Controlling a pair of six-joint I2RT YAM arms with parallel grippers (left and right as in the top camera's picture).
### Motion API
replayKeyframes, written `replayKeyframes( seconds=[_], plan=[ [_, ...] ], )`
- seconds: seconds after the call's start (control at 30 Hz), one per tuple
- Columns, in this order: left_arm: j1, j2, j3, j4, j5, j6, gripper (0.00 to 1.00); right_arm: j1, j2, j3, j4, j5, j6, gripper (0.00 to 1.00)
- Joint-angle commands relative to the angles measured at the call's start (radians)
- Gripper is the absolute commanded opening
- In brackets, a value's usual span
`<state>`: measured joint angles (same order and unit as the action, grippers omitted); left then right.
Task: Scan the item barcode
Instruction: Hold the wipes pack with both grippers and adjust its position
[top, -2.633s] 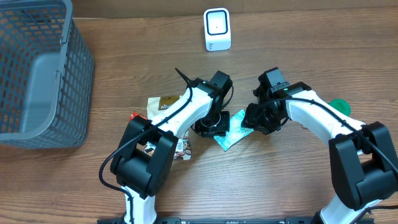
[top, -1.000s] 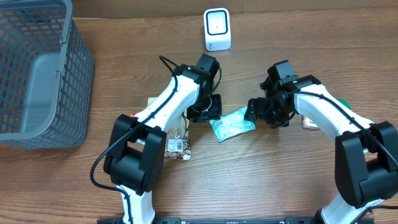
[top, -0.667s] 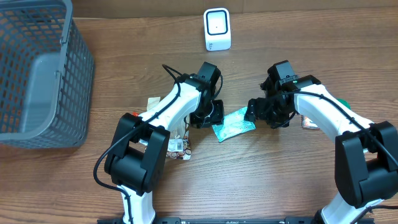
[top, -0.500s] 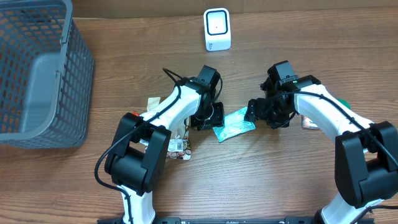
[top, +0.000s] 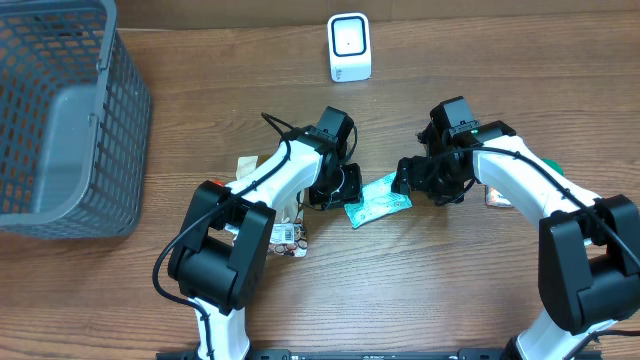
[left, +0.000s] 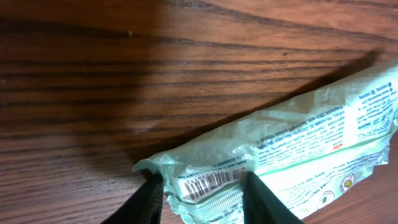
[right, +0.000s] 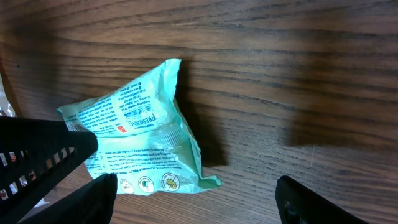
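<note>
Barcodes, left wrist and overhead

Wood, film and moulded plastic on the worktop
The worktop (top: 480, 300) is dark wood with a clear grain and a dull sheen; the packet (top: 377, 200) is thin mint-green plastic film, crinkled and glossy; the basket (top: 125, 130) is matt grey plastic mesh; the scanner (top: 349, 47) is smooth white plastic.
</note>
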<state>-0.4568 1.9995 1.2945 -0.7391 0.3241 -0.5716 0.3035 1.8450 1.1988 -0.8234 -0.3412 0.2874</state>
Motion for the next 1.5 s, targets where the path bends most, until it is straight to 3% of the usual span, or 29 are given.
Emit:
replayKeyframes(
  seconds=[0.0, 0.2, 0.47, 0.8, 1.17, 1.33, 1.47],
  plan=[
    [-0.004, 0.057, -0.021, -0.001, 0.005, -0.013, 0.27, 0.003, 0.009, -0.009, 0.006, -0.011, -0.008, 0.83],
    [-0.002, 0.071, -0.021, 0.0, 0.01, -0.013, 0.22, 0.006, 0.009, -0.044, 0.04, -0.012, -0.008, 0.83],
    [-0.002, 0.071, -0.021, 0.001, 0.01, -0.013, 0.22, 0.006, 0.01, -0.19, 0.252, -0.164, -0.003, 0.81],
    [-0.002, 0.071, -0.021, 0.001, 0.01, -0.012, 0.23, 0.006, 0.01, -0.298, 0.475, -0.224, 0.151, 0.56],
    [-0.002, 0.071, -0.021, 0.004, 0.009, -0.011, 0.23, 0.006, 0.01, -0.298, 0.491, -0.297, 0.154, 0.49],
    [-0.002, 0.071, -0.021, 0.004, 0.009, -0.011, 0.23, 0.006, 0.01, -0.298, 0.555, -0.369, 0.151, 0.35],
    [-0.002, 0.071, -0.021, 0.003, 0.009, -0.011, 0.23, 0.006, 0.01, -0.298, 0.574, -0.394, 0.15, 0.33]
  ],
)
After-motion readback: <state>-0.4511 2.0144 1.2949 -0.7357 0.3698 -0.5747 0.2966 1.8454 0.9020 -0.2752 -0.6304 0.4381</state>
